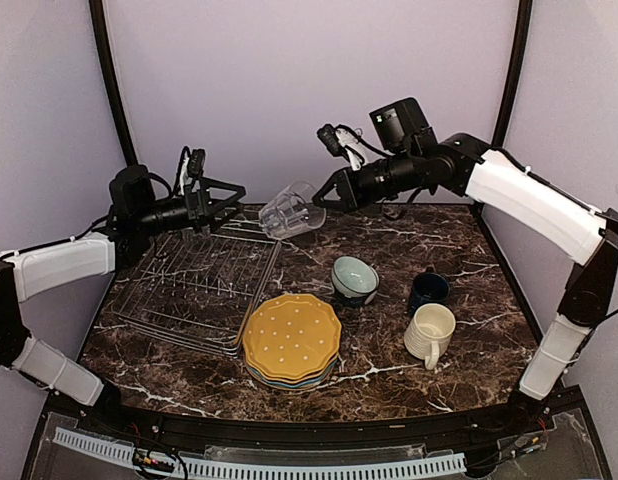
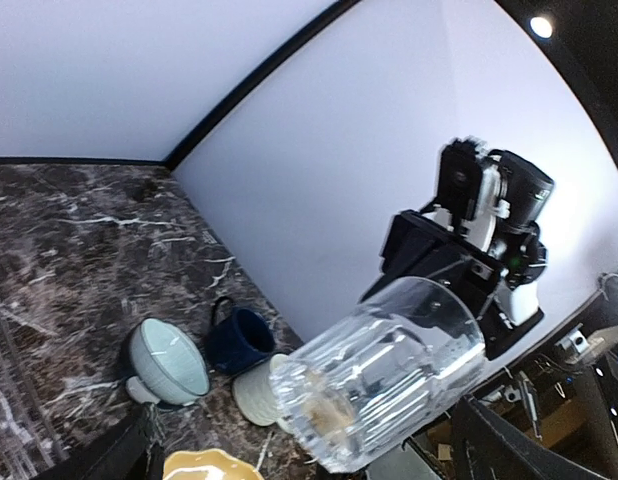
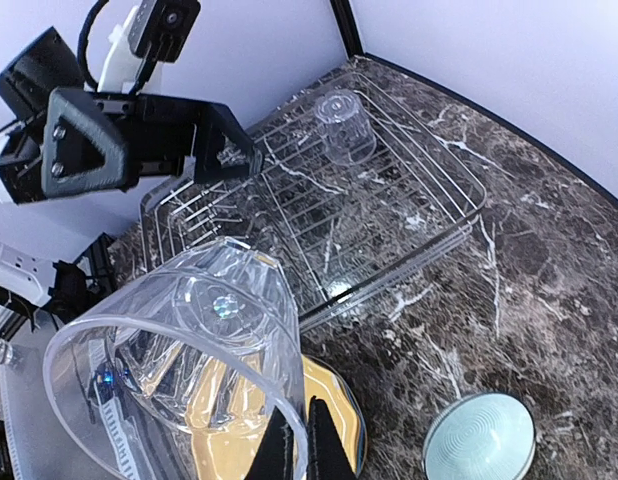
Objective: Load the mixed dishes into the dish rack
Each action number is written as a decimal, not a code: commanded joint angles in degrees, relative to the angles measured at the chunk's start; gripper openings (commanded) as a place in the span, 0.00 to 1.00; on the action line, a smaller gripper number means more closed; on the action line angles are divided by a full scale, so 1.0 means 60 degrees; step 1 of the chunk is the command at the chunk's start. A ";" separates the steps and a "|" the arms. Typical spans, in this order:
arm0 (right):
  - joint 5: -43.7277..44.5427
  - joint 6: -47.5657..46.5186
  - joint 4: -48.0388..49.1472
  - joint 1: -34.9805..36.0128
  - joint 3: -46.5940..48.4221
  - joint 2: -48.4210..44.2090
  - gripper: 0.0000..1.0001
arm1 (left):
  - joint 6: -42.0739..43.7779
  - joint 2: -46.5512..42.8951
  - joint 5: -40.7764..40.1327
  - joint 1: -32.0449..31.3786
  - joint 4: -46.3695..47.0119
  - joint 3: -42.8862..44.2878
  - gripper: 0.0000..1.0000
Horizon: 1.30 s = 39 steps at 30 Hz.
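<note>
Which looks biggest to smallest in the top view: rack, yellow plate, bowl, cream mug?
1. rack
2. yellow plate
3. cream mug and bowl: about alike, and the mug sits nearer the camera, so not ranked.

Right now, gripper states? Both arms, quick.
Left gripper: open, holding nothing.
Right gripper: closed, pinching the rim of the clear glass tumbler, which is held off the table.

You count two tumblers, lifted tumbler (image 1: 292, 211) and racked tumbler (image 3: 345, 125), two mugs, navy mug (image 1: 428, 289) and cream mug (image 1: 429, 333), two stacked bowls, one rack (image 1: 189, 290), one plate stack (image 1: 291, 336).
</note>
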 commanded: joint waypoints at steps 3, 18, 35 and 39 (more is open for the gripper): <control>-0.1565 0.1021 0.2311 -0.0181 -0.0157 0.0067 0.00 | -0.2439 0.0437 0.0513 -0.1008 0.4553 -0.0240 0.99; -0.3910 0.2676 0.4914 -0.0816 -0.1756 -0.0359 0.00 | -0.4626 0.2041 0.0579 -0.2077 0.8268 -0.0012 0.94; -0.4436 0.2754 0.6087 -0.1129 -0.2682 -0.0448 0.00 | -0.5594 0.2494 0.0572 -0.2103 0.9246 -0.0078 0.74; -0.4558 0.2660 0.6087 -0.1145 -0.2726 -0.0347 0.00 | -0.5612 0.2593 0.0536 -0.2098 0.9269 0.0011 0.62</control>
